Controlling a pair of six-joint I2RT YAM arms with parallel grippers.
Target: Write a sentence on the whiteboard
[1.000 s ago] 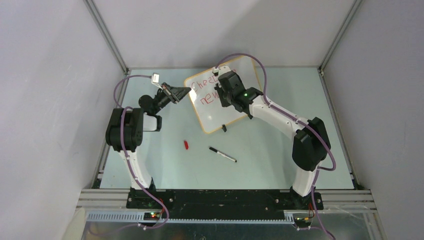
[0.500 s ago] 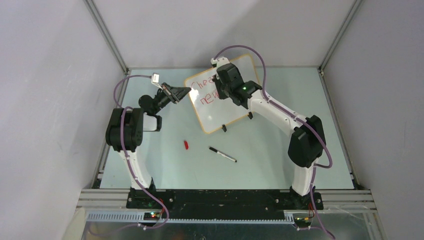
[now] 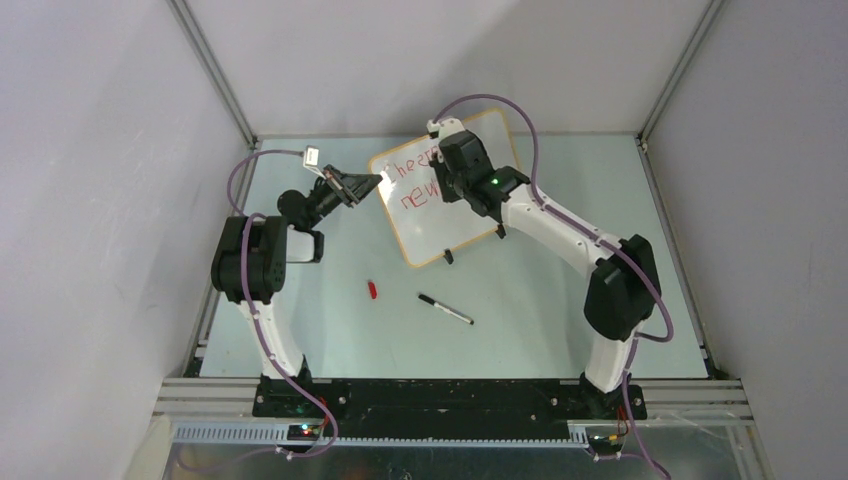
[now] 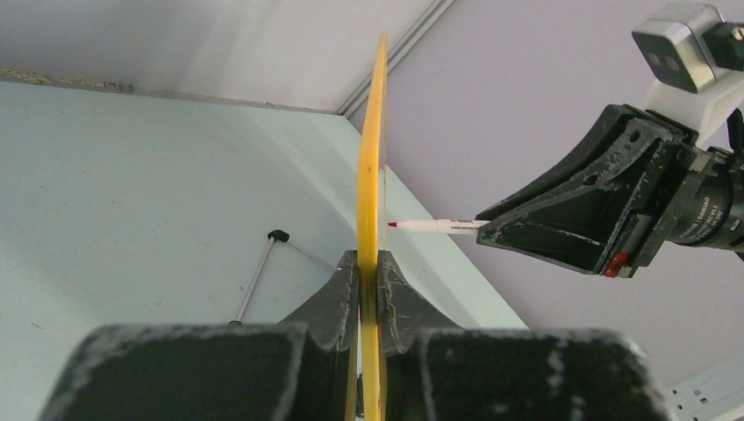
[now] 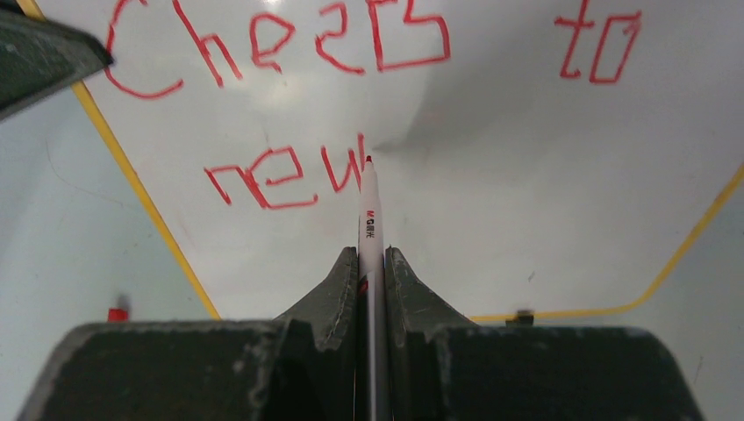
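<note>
The task looks partly done: on the large glossy white board with the thin orange-yellow rim, the red handwritten sentence so far reads "Cheers to" in the top row and "new" below, with bare board to the right of "new", so more words probably remain. The right gripper is clenched on a slim white red-tipped marker, whose tip sits at the upper end of the "w"; whether it touches the surface or hangs just off it I cannot tell. The board stands propped near the table's far side, and the left gripper is clamped on its left edge, steadying it.
</note>
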